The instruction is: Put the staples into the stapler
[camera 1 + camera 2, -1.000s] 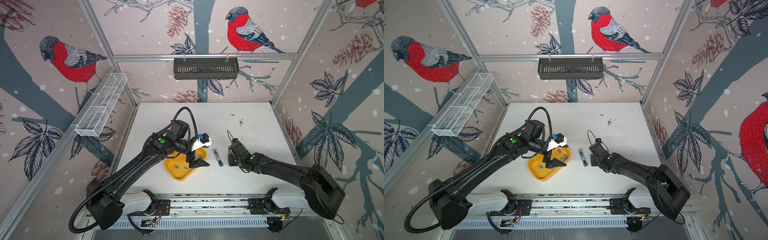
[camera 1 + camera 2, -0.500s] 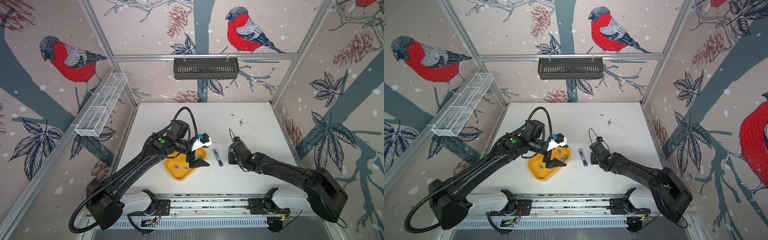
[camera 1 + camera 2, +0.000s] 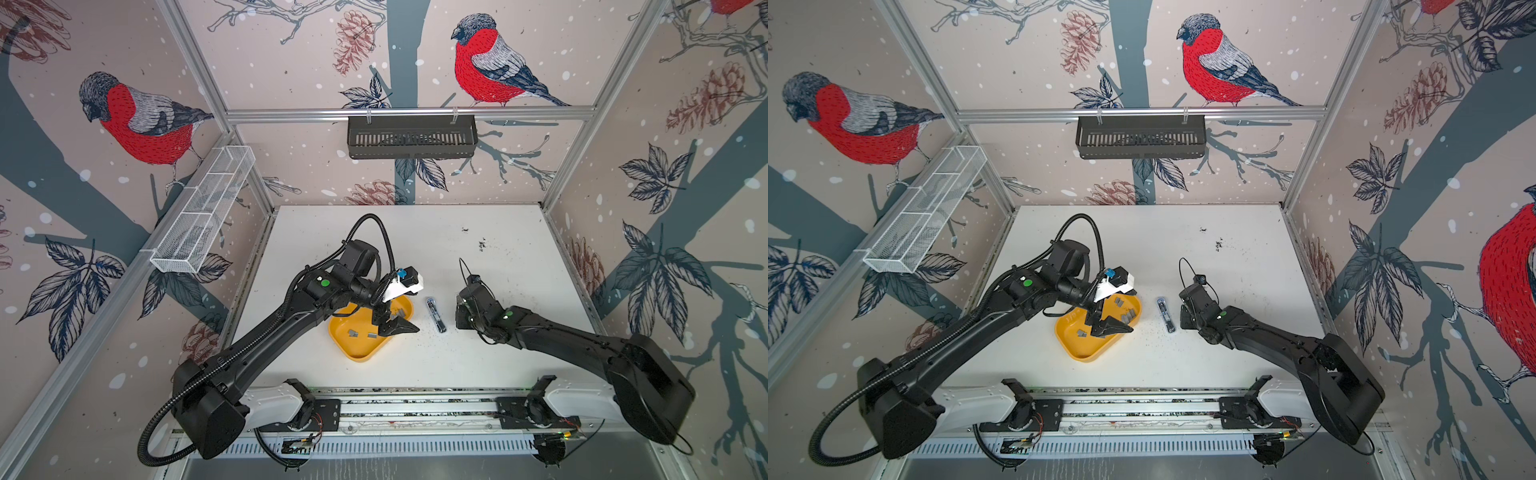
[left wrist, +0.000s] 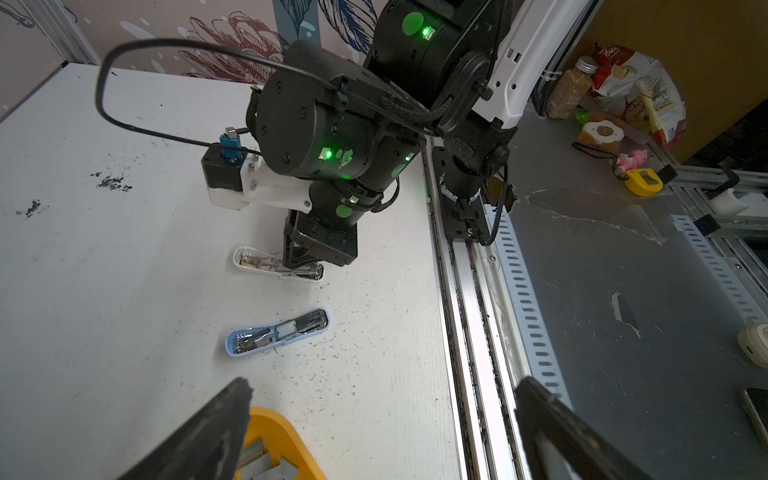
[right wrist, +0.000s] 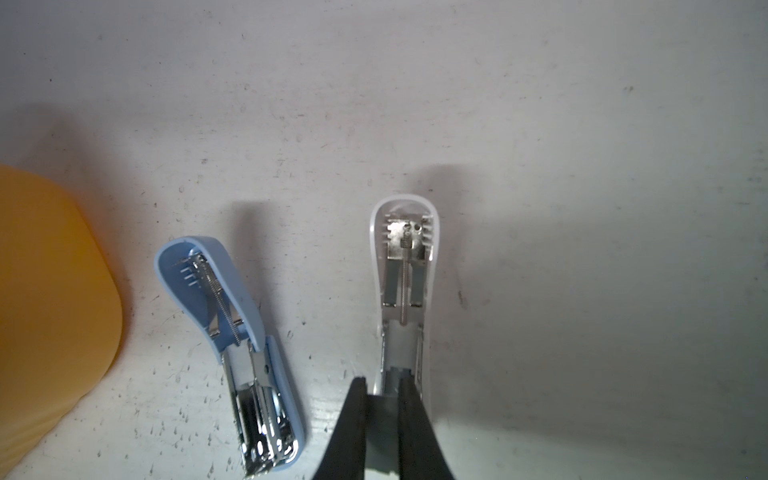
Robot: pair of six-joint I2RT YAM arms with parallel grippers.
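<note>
Two staplers lie opened flat on the white table. The white stapler [image 5: 405, 291] [image 4: 266, 266] sits under my right gripper [image 5: 382, 384] [image 4: 299, 262], which is shut on a small grey strip of staples [image 5: 382, 432] right over the end of that stapler's metal channel. The blue stapler [image 3: 435, 314] [image 3: 1166, 314] [image 5: 232, 332] lies beside it, toward the yellow tray [image 3: 357, 349] [image 3: 1084, 349]. Loose staples [image 3: 353, 332] [image 3: 1129, 316] [image 4: 266, 461] lie in the tray. My left gripper [image 3: 392, 322] [image 3: 1106, 322] [image 4: 384, 384] hangs open above the tray's right edge, holding nothing.
A black slotted basket [image 3: 411, 137] hangs on the back wall and a white wire basket [image 3: 203, 208] on the left wall. Dark specks [image 3: 482, 243] dot the far table. The arms' mounting rail [image 3: 415, 407] runs along the front edge.
</note>
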